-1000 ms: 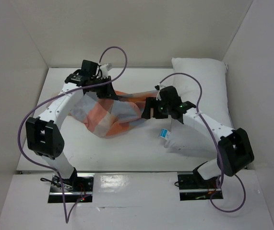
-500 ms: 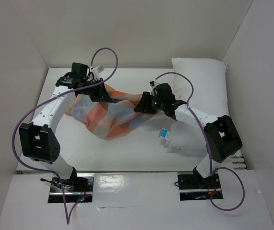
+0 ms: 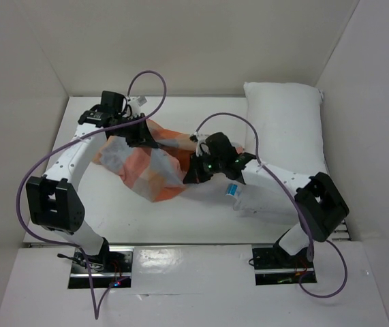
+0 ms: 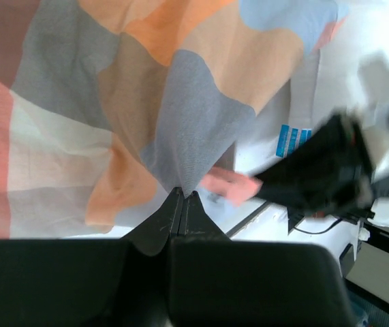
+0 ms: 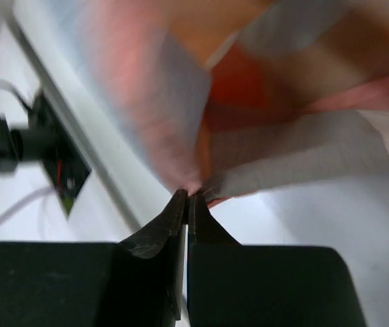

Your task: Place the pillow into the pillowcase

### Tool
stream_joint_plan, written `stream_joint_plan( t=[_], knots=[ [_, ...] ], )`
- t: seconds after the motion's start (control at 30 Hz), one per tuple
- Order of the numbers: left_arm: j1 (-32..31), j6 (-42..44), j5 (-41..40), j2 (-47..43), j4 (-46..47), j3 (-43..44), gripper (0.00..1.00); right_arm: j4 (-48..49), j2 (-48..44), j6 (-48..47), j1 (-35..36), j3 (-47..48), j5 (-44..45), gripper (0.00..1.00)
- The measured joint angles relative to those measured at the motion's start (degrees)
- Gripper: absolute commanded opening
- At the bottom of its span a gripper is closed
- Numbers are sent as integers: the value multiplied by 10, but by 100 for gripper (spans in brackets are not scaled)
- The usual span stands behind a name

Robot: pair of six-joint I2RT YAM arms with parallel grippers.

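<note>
The pillowcase [image 3: 150,163] lies bunched in a loose heap on the left-centre of the table [image 3: 201,221]. Its orange, red-orange, light blue and grey checks are crumpled into folds, and it is held at two points. The left gripper [image 3: 142,136] is clamped near its middle. In the left wrist view the two black fingertips [image 4: 165,221] meet tightly, with a grey-and-orange fold pinched between them and the cloth spreading away from the tips. The right gripper [image 3: 193,172] grasps the cloth's right edge. In the right wrist view its jaws are pressed together on a thin fold of checked fabric, though that picture is blurred.

The pillow [image 3: 284,136] is outside the pillowcase. It lies on the right side of the table, lengthwise along the right wall [image 3: 368,102], with its far end close to the back corner. Its small blue-and-white label [image 3: 232,189] shows at the near left edge, just beside the right gripper. The right arm [image 3: 286,178] crosses over the pillow's near part.

The table is plain matte white. A white back wall [image 3: 201,48] and the side walls close it in on three sides. Purple cables [image 3: 150,73] loop above both arms. At the near edge a glossy white strip carries two dark base plates [image 3: 95,262] where the arms are bolted.
</note>
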Motion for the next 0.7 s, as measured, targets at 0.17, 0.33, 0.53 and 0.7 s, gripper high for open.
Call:
stream_joint_plan(
  t=[0.17,0.33,0.53,0.7],
  knots=[
    [0,0,0,-3,-15,-13,0,-67,-45,-34,88,-33,20,0],
    [-27,2,2,-11,-30,-77,0,-136,-71,-34,153,-39,88,93],
    [-54,-3,-2,-41,-23,-143,0,-201,-164,-21,89,-30,192,77],
    [-67,-3,-8,-51,-14,-131,0,-200,-163,5,33,10,253,86]
  ],
)
